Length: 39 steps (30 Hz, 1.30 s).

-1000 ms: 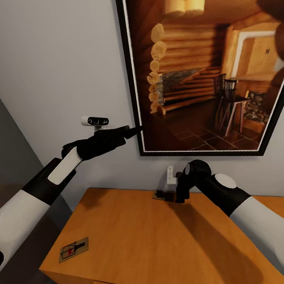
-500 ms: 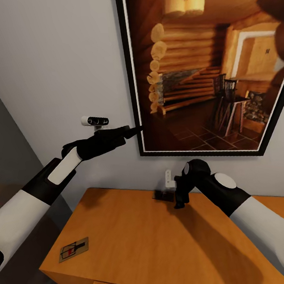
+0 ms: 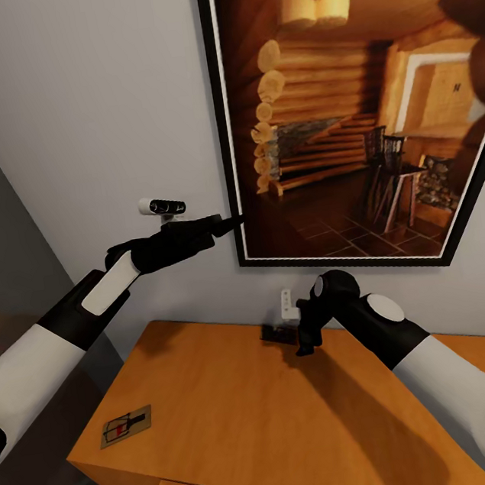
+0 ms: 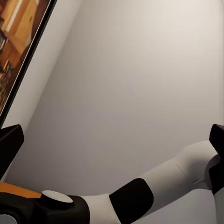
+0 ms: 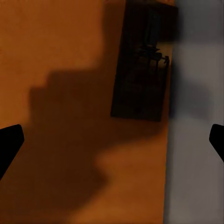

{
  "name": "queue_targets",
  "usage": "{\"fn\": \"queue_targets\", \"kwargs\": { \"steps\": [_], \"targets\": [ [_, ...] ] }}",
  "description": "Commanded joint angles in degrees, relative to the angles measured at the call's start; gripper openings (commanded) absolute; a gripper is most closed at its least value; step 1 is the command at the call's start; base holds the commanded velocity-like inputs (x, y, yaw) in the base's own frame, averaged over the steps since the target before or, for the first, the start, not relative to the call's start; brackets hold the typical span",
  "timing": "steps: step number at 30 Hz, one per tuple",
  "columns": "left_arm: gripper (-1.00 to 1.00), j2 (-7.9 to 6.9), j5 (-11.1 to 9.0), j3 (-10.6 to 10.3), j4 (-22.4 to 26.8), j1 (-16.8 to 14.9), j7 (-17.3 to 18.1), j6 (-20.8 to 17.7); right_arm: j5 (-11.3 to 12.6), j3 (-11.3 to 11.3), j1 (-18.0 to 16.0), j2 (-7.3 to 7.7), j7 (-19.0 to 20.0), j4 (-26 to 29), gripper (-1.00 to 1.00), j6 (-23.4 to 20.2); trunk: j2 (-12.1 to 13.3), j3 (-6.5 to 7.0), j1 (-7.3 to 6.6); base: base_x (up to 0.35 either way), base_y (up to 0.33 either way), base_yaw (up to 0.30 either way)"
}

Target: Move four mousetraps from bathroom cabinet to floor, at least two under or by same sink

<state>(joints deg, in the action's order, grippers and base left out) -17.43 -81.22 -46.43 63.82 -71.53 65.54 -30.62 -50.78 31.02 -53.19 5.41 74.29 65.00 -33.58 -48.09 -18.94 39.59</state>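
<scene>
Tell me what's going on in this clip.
The robot faces the cabinet, with two mousetraps lying on its top. Its right hand hangs open just above the mousetrap at the wall, which sits in shadow, ungrasped. The other mousetrap lies near the front left corner. The left hand is raised, open, beside the framed picture, holding nothing.

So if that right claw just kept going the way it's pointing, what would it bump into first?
Probably the cabinet top. The right gripper points down at it, fingers apart, with the shadowed mousetrap by the wall slightly off its line. Depth is hard to judge, so it might clip the trap.
</scene>
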Motion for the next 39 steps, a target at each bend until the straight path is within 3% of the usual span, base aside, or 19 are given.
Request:
{"fn": "queue_targets", "kwargs": {
  "steps": [1, 22, 39],
  "targets": [
    [1.0, -0.06, -0.58, -0.24, 0.02, -0.1, 0.02, -0.54, -0.2, 0.13, -0.07, 0.04, 0.24, 0.09, 1.0, -0.52, -0.07, -0.08, 0.01, 0.0, 0.0, 0.0],
    [1.0, -0.06, -0.79, -0.2, -0.08, -0.1, 0.11, -0.58, -0.2, 0.13, -0.07, 0.04, 0.07, 0.05, 1.0, -0.53, -0.07, -0.08, 0.01, 0.0, 0.0, 0.0],
    [1.0, -0.15, -4.84, -0.23, -3.9, -0.1, 0.18, -0.58, -0.2, 0.14, -0.07, 0.04, 0.07, -0.08, 1.0, -0.52, -0.07, -0.08, 0.01, 0.0, 0.0, 0.0]
  ]
}}
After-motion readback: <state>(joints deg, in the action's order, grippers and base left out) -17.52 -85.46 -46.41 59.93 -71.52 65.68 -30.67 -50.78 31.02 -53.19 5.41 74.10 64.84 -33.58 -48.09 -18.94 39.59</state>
